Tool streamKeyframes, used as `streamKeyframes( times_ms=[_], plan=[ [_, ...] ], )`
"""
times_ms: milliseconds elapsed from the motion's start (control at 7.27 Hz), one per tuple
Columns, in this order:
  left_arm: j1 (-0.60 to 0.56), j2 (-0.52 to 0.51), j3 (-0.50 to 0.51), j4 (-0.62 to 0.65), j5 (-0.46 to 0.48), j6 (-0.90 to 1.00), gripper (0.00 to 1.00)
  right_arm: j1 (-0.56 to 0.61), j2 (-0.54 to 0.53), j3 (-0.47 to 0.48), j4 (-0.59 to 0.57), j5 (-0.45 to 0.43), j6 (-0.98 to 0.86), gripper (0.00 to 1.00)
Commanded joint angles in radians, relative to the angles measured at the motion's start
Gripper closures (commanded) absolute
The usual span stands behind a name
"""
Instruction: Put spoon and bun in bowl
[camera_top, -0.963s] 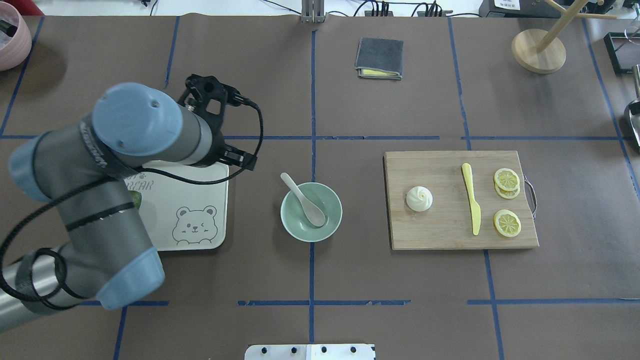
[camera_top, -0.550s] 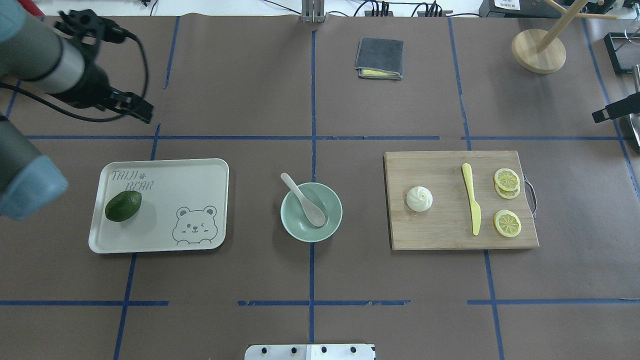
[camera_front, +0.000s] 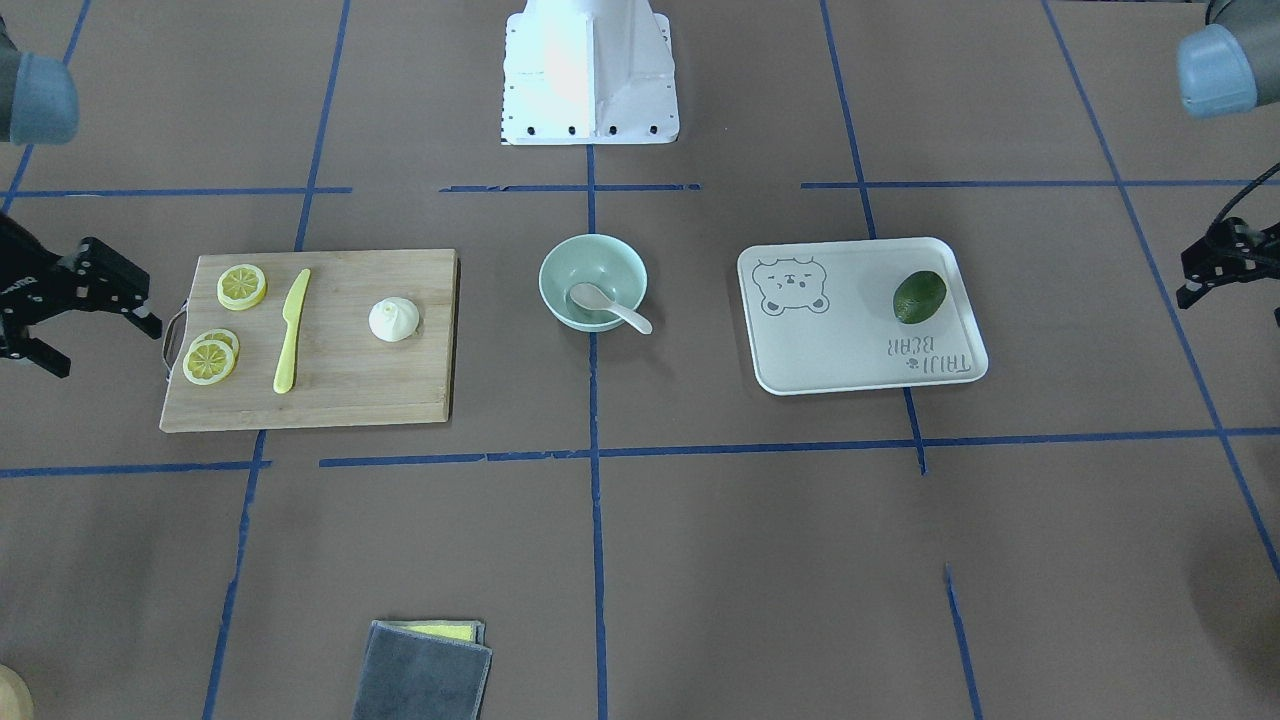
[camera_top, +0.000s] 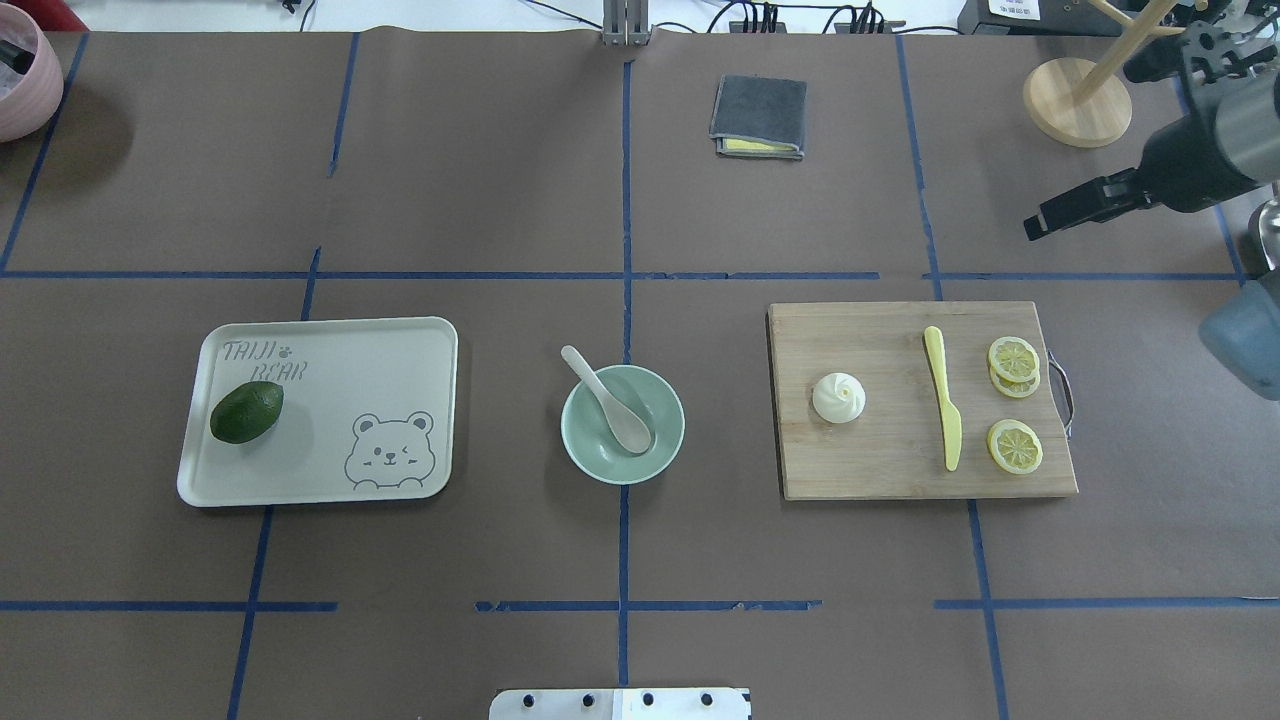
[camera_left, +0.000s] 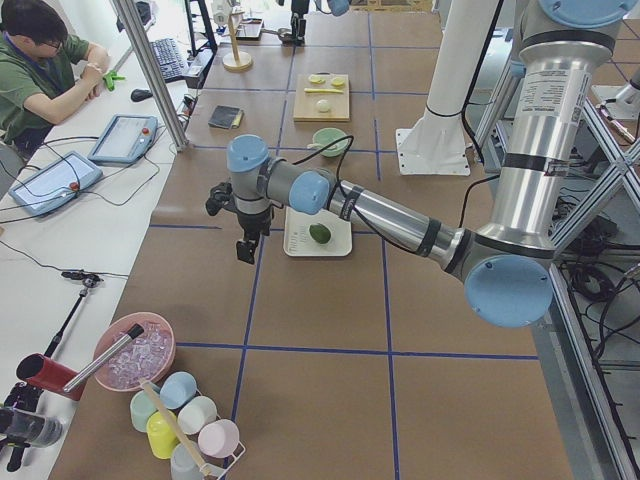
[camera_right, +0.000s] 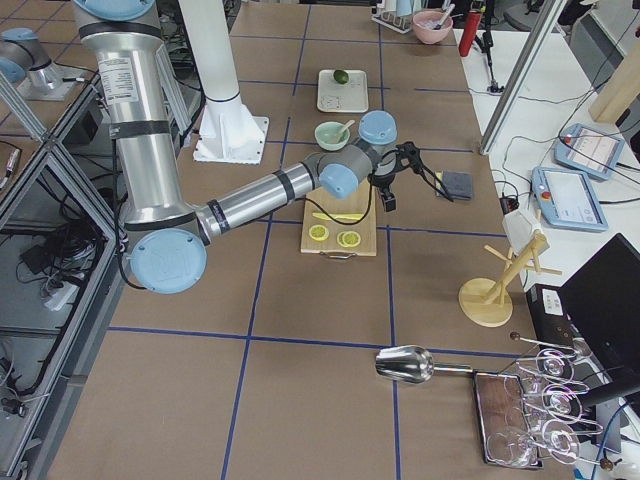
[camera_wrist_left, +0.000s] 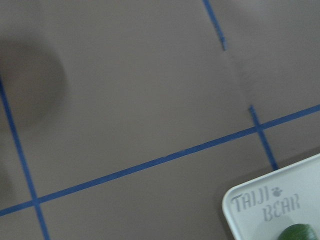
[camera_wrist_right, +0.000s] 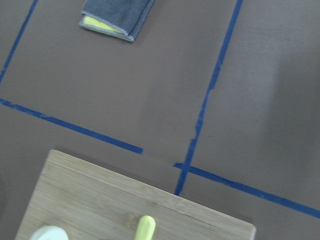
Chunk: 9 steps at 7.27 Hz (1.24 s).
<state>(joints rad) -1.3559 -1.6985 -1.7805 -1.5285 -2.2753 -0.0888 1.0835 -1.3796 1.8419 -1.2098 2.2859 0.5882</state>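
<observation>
The white spoon (camera_top: 607, 398) lies in the mint-green bowl (camera_top: 660, 445) at mid-table, its handle over the far left rim; both also show in the front view, spoon (camera_front: 608, 305) and bowl (camera_front: 592, 262). The white pleated bun (camera_top: 839, 397) sits on the left part of the wooden cutting board (camera_top: 880, 460), also in the front view (camera_front: 394, 319). My right gripper (camera_top: 1045, 218) hovers open and empty beyond the board's far right corner, also in the front view (camera_front: 108, 350). My left gripper (camera_front: 1188, 278) is open and empty, outside the tray's outer side.
A white bear tray (camera_top: 400, 350) holds a green avocado (camera_top: 246, 411). On the board lie a yellow knife (camera_top: 943, 400) and lemon slices (camera_top: 1015, 446). A folded grey cloth (camera_top: 759, 115), a wooden stand (camera_top: 1077, 100) and a pink bowl (camera_top: 20, 75) stand at the far side.
My left arm has drawn back from the bowl, leftward and out of the overhead view. My right arm has come in from the right, above the board's far right corner.
</observation>
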Motion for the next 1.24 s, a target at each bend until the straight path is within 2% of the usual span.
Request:
streamKeyframes(
  times_ms=[0, 138, 275, 550, 688, 963, 1101],
  plan=[
    [-0.115, 0.08, 0.049, 0.002, -0.009, 0.128, 0.0, -0.121, 0.094, 0.034, -0.028, -0.093, 0.169, 0.0],
    [-0.182, 0.097, 0.052, 0.014, -0.009, 0.214, 0.0, -0.169, 0.15, 0.051, -0.14, -0.155, 0.186, 0.0],
    [-0.204, 0.149, 0.05, 0.017, -0.013, 0.218, 0.0, -0.244, 0.16, 0.062, -0.201, -0.236, 0.188, 0.0],
    [-0.201, 0.148, 0.065, 0.034, -0.012, 0.212, 0.0, -0.359, 0.146, 0.054, -0.198, -0.351, 0.258, 0.0],
    [-0.2, 0.145, 0.069, 0.034, -0.012, 0.212, 0.0, -0.432, 0.145, 0.053, -0.198, -0.462, 0.266, 0.01],
    [-0.2, 0.143, 0.136, 0.031, -0.016, 0.212, 0.0, -0.491, 0.146, 0.019, -0.198, -0.49, 0.292, 0.18],
    [-0.2, 0.146, 0.138, 0.031, -0.016, 0.216, 0.0, -0.505, 0.148, -0.002, -0.197, -0.49, 0.298, 0.27]
  ],
)
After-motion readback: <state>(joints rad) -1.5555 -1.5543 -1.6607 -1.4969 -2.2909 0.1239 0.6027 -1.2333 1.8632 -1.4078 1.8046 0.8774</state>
